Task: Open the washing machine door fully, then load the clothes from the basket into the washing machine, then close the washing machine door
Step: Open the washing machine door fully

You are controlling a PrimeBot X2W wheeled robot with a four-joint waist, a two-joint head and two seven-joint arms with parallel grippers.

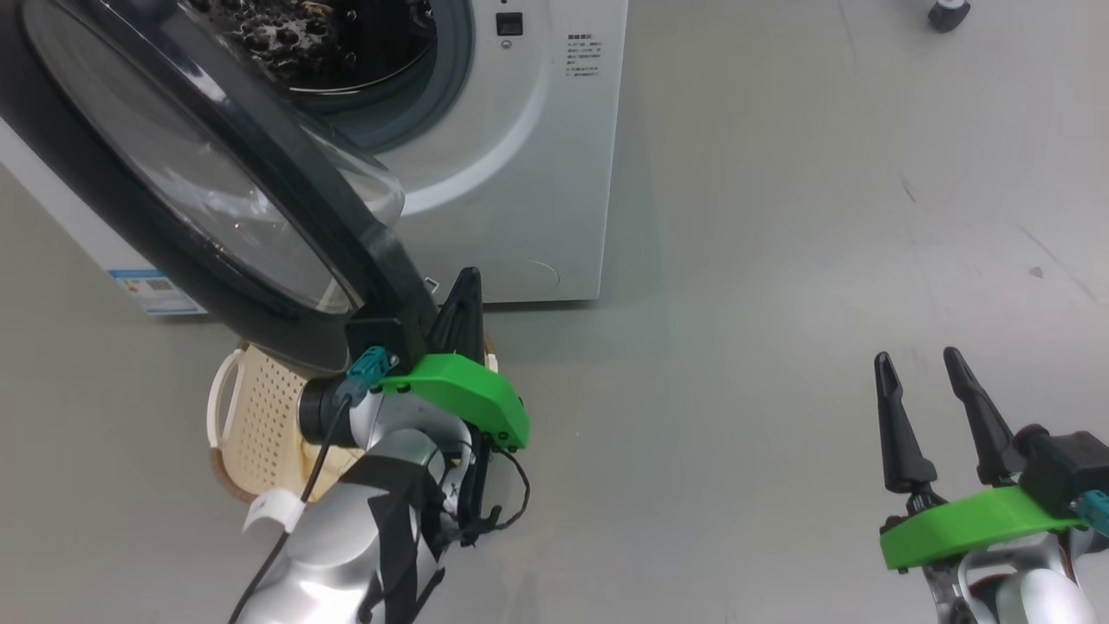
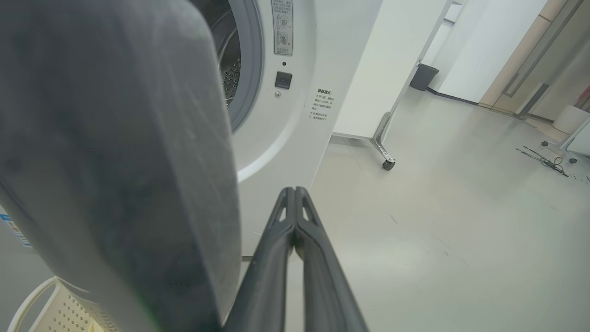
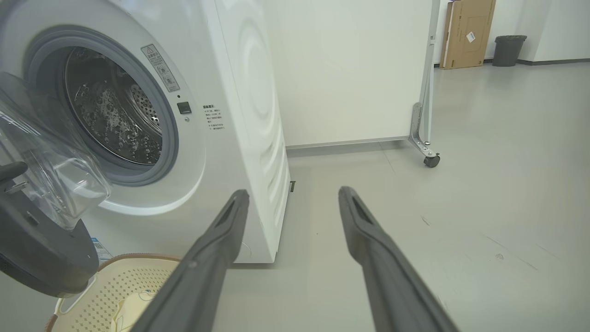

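The white washing machine (image 1: 528,173) stands at the top, its steel drum (image 3: 115,115) exposed. The washing machine door (image 1: 217,191), black-rimmed with a clear glass bowl, hangs swung out to the left over the basket (image 1: 251,416). My left gripper (image 1: 468,279) is shut with nothing in it, its fingers lying right beside the door's lower edge (image 2: 138,184); whether they touch it I cannot tell. My right gripper (image 1: 923,368) hangs open and empty above bare floor at the lower right. The cream basket (image 3: 97,295) holds pale clothes (image 3: 133,306), partly hidden by the door.
A white partition panel (image 3: 359,69) on castors (image 3: 431,160) stands right of the machine. A dark bin (image 3: 509,50) and a cardboard box (image 3: 468,32) stand far back. Loose cables (image 2: 548,161) lie on the floor. Open grey floor stretches to the right.
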